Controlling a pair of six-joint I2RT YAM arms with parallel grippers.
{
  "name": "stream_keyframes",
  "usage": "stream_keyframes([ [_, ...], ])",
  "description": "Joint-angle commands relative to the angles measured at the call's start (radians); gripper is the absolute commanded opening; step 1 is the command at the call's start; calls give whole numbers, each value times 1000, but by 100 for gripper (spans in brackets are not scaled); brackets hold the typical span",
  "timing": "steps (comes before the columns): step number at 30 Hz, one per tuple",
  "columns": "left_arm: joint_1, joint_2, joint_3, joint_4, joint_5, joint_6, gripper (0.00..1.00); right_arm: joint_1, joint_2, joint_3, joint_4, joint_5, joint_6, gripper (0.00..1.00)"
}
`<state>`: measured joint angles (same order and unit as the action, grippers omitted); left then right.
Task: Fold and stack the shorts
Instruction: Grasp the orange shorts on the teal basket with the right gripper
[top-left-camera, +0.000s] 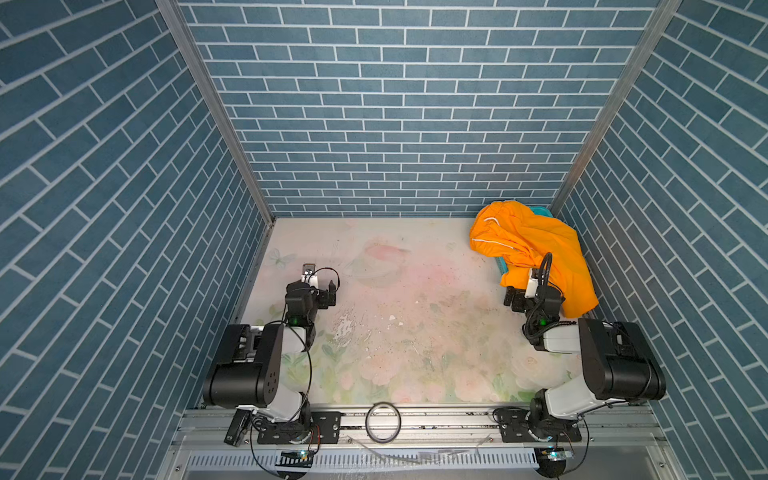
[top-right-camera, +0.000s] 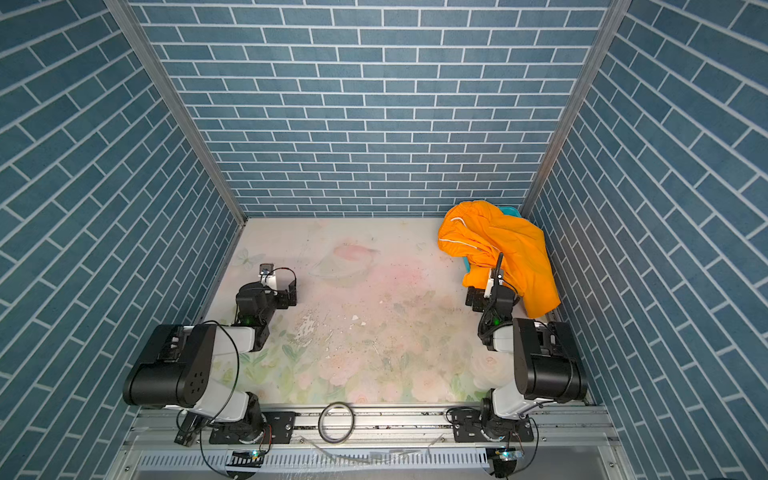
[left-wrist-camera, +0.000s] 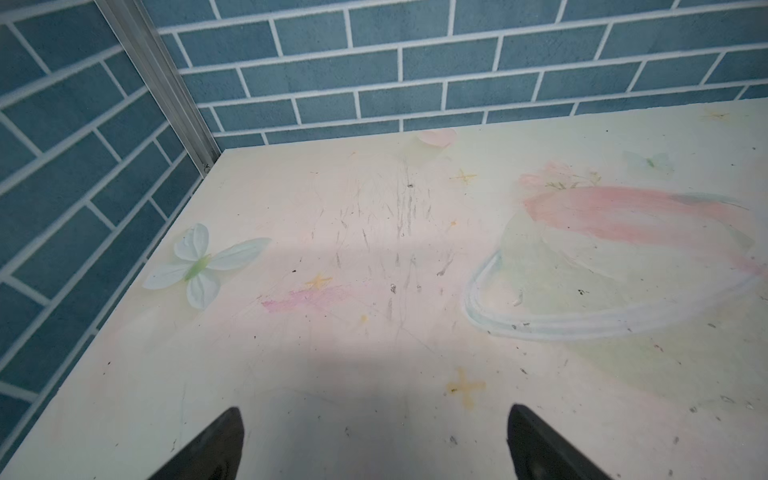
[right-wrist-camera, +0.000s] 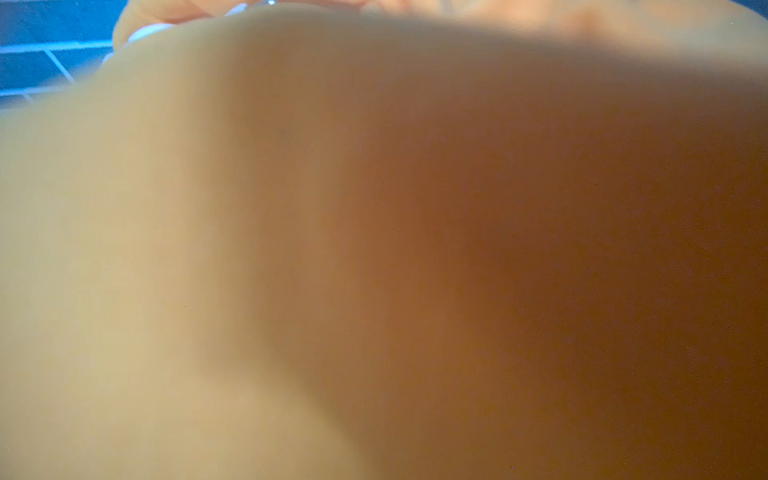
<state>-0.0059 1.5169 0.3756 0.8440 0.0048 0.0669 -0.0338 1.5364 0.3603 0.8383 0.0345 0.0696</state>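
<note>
Bright orange shorts (top-left-camera: 536, 245) (top-right-camera: 503, 245) with thin white piping lie crumpled at the back right, draped over a teal basket (top-left-camera: 542, 210) (top-right-camera: 510, 211) and hanging down onto the table. My right gripper (top-left-camera: 521, 297) (top-right-camera: 484, 297) sits at the near lower edge of the cloth. One finger stands wide to the side and the other is hidden under the fabric. Blurred orange cloth (right-wrist-camera: 374, 249) fills the right wrist view. My left gripper (top-left-camera: 320, 286) (left-wrist-camera: 374, 449) hovers open over bare table at the left, with nothing between its fingers.
The floral table (top-left-camera: 374, 324) is boxed in by blue brick walls on three sides, with metal posts at the back corners. A black ring (top-left-camera: 383, 423) lies on the front rail between the arm bases. Most of the basket is hidden under the shorts.
</note>
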Motion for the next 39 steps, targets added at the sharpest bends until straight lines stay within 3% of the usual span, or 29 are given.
stream_keyframes([
  [1, 3, 9, 13, 13, 8, -3, 100, -3, 5, 31, 32, -27, -37, 99],
  [30, 1, 11, 15, 10, 3, -1, 100, -3, 0, 32, 24, -32, -39, 98],
  [35, -5, -32, 52, -87, -27, -5, 100, -2, -145, -19, -15, -22, -33, 91],
  [39, -27, -136, 54, -189, -82, -11, 100, 2, -346, -17, -218, -44, 44, 82],
])
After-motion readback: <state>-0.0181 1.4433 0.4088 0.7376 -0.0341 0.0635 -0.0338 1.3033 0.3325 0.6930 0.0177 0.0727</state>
